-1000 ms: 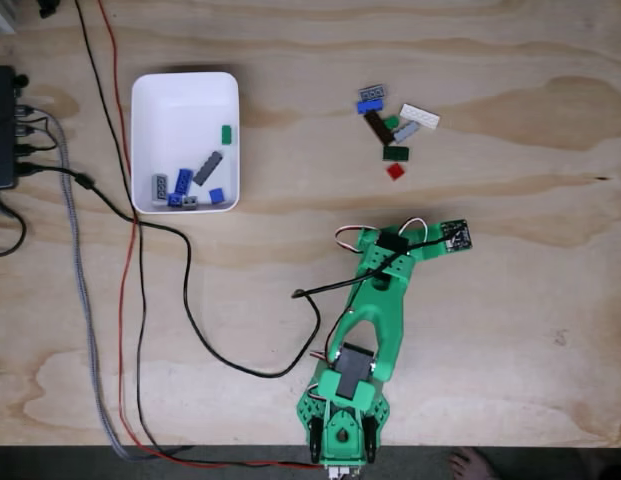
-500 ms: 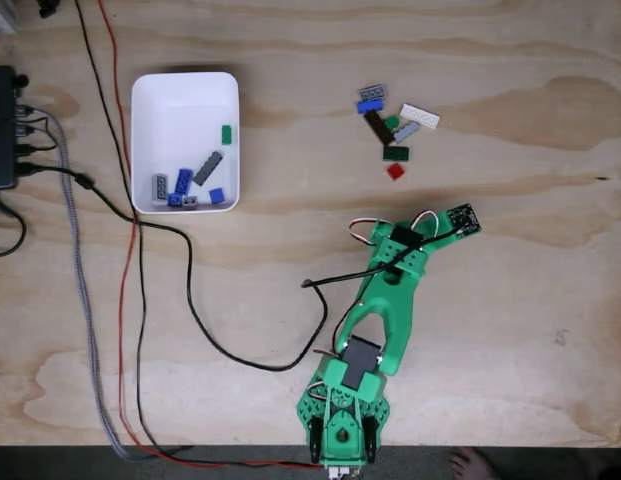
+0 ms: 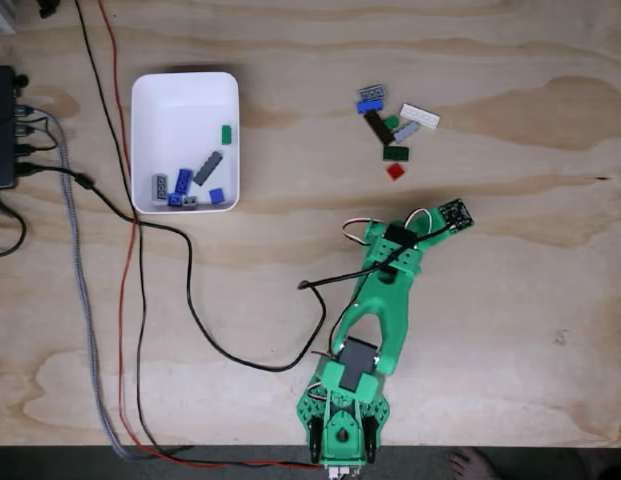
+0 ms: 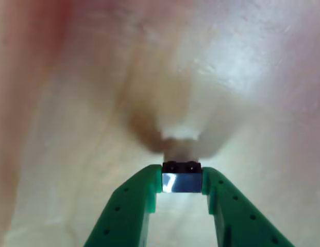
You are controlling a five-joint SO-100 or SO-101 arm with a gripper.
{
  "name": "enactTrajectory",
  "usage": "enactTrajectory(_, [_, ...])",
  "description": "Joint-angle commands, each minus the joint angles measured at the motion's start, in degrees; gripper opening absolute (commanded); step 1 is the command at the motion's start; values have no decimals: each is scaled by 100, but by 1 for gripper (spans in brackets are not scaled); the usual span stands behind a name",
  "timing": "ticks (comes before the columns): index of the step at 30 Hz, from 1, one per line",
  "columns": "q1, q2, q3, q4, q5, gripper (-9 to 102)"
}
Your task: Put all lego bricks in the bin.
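In the other view my gripper (image 4: 181, 185) is shut on a small black lego brick (image 4: 181, 169), its green fingers (image 4: 139, 198) pressing both sides above blurred wood. In the fixed view the green arm (image 3: 382, 300) reaches up from the bottom edge, with its wrist (image 3: 395, 245) below the loose bricks. Several bricks lie in a cluster there, among them a white one (image 3: 419, 116), a brown one (image 3: 377, 125) and a red one (image 3: 395, 171). The white bin (image 3: 180, 100) stands upper left and holds several bricks, including a green one (image 3: 227, 134) and a dark grey plate (image 3: 208, 168).
A black box (image 3: 2, 125) with plugged cables sits at the left edge. Black, red and grey braided cables (image 3: 130, 300) run down the left side, one black cable curling to the arm. The table's front edge and a person's toes (image 3: 475, 465) are at the bottom.
The wrist and its small camera board have shifted slightly upward, toward the loose bricks. The bricks and the bin have not moved.
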Motion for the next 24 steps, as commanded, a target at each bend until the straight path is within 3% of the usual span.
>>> enactTrajectory(1, [-958,2602,-220,-62,501,0])
enactTrajectory(4, [-2408,3023,-1362,229,817,0])
enactTrajectory(8, [-4228,1292,-3683,624,677,0])
enactTrajectory(12, [-5168,-659,-5643,993,510,0])
enactTrajectory(15, [-5414,-1441,-6117,1239,387,0])
enactTrajectory(18, [-5238,-1661,-5792,958,281,0])
enactTrajectory(24, [-4597,-1371,-5133,308,79,21])
